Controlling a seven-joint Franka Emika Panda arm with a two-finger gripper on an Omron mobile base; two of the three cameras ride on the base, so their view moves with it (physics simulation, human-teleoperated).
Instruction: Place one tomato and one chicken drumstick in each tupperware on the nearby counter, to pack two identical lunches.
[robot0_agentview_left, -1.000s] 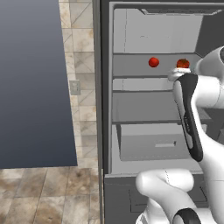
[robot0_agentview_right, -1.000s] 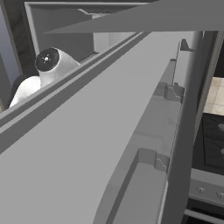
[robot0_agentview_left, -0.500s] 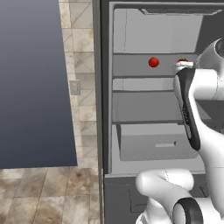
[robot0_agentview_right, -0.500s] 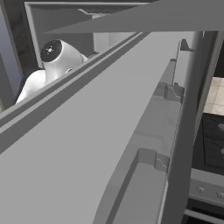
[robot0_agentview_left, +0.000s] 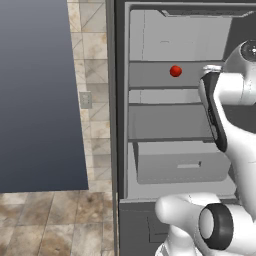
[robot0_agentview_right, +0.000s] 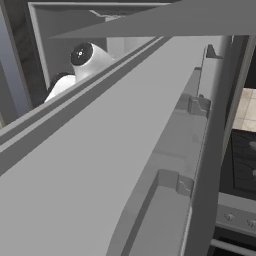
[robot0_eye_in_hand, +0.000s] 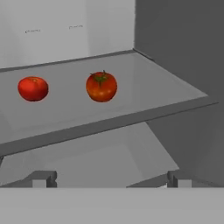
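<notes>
I am reaching into an open fridge (robot0_agentview_left: 180, 125), a pale grey box of flat, smooth panels with squared shelves and a plain drawer front low down. Through my hand view, two tomatoes sit apart on one matt grey shelf (robot0_eye_in_hand: 144, 94) with a thicker front lip: the nearer tomato (robot0_eye_in_hand: 101, 86) is a glossy orange-red ball, slightly flattened, with a small dark green stalk at its crown and a soft highlight on its skin; the other tomato (robot0_eye_in_hand: 33, 88) lies to its left, a deeper red, flatter, also shiny. Both rest upright on the shelf surface, well back from the front edge, touching nothing else. My pincer (robot0_eye_in_hand: 109, 181) stands spread to its widest and holds nothing; its two small fingertips (robot0_eye_in_hand: 43, 178) rise at the bottom of the hand view, below and short of the shelf lip. From the left base view, one tomato (robot0_agentview_left: 175, 71) shows as a small red bead on an upper shelf, just left of my white forearm (robot0_agentview_left: 225, 100) with its dark strip. From the right base view, the fridge door (robot0_agentview_right: 115, 165), a broad smooth grey slab with moulded bins, lies close across the picture, and a stove (robot0_agentview_right: 245, 165) sits at the right edge.
</notes>
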